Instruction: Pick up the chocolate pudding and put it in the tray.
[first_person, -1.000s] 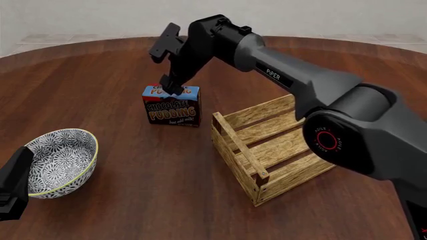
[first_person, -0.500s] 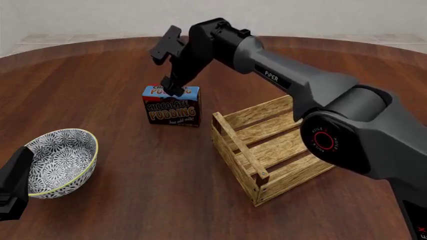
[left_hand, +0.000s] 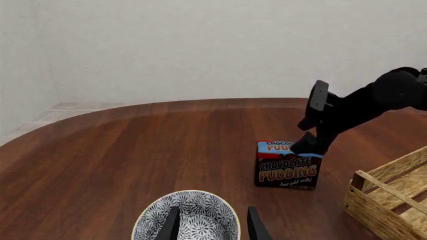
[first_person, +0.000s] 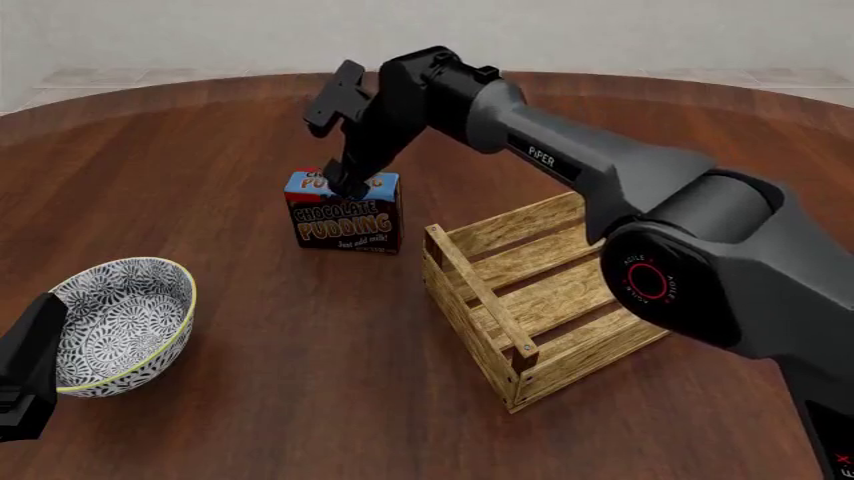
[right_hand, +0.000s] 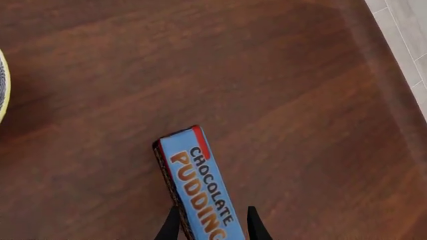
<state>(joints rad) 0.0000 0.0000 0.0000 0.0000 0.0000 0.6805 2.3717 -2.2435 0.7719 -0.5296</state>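
Your chocolate pudding (first_person: 344, 213), the small squarish box with a dark brown front, light blue top and orange-red lettering, stands upright on the dark reddish-brown wooden table (first_person: 267, 380), directly under your right claw (first_person: 346, 184). The black right gripper points down onto the box's top edge. In the right wrist view its two fingertips (right_hand: 172, 226) sit on either side of the narrow blue top (right_hand: 200, 187), one apart from each long face, so the claw straddles the box with the jaws open around it. The fingers do not press on the cardboard; the box's base looks to rest on the table.

Just beside the claw, toward your right and nearer to you, sits the tray (first_person: 547, 290), the light wooden slatted rectangular crate with corner posts and low plank sides. Its near corner post is close to the pudding but not touching it. Nothing lies inside it.

Well away from your right claw, on the left side of the table and near its front edge, is the black-and-white patterned bowl with a yellow rim (first_person: 118, 322). Your left claw (left_hand: 212, 227) hovers over that bowl (left_hand: 190, 220); its two dark fingers stand apart with the bowl's rim showing between them, holding nothing. From there the pudding (left_hand: 288, 165) is ahead and off toward the crate (left_hand: 390, 200).
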